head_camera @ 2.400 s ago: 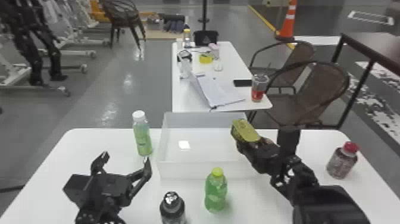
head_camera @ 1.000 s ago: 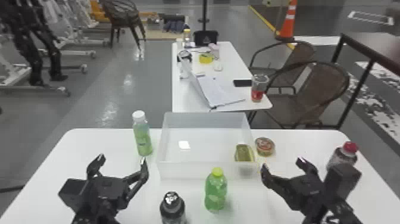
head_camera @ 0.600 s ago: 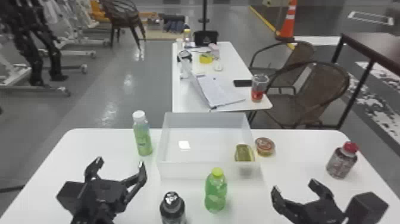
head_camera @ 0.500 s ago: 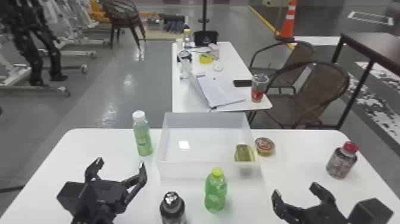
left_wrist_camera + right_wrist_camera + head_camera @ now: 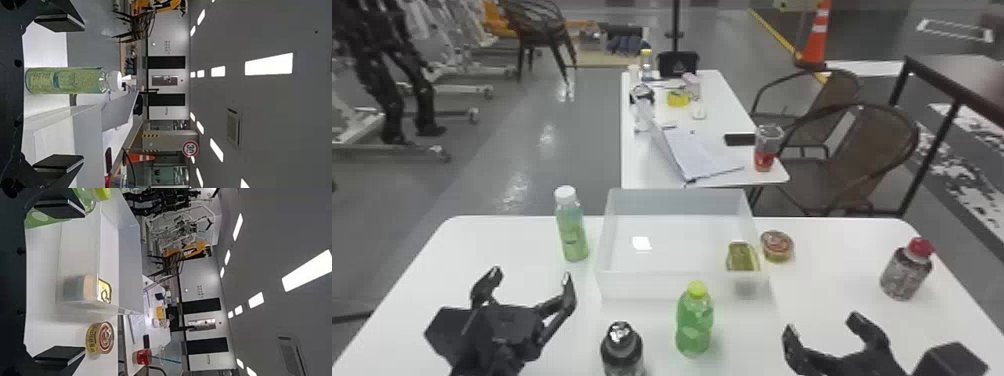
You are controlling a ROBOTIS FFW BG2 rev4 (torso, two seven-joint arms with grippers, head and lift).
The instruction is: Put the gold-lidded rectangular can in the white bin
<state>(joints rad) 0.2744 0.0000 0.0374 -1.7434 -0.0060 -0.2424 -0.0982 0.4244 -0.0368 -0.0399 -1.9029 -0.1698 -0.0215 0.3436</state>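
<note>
White bin [image 5: 657,286]: open above, free room left
Near: yellow-capped bottle [image 5: 694,324], dark bottle [image 5: 622,352] obstruct
Left: white-capped bottle [image 5: 572,230]
Right: round can [image 5: 776,247], gap, red-capped bottle [image 5: 905,275]

Head cam: high, looking forward and down over the table [image 5: 497,245] and white bin [image 5: 677,202], floor [image 5: 532,130] beyond. Wrist cams: low, turned on their side, facing across the table with lots of ceiling [image 5: 274,23]. Left sits close to the white-capped bottle [image 5: 64,80]; right faces the bin and round tin [image 5: 100,337]. All three share the bin; head + left share the traffic cone [image 5: 816,37].
</note>
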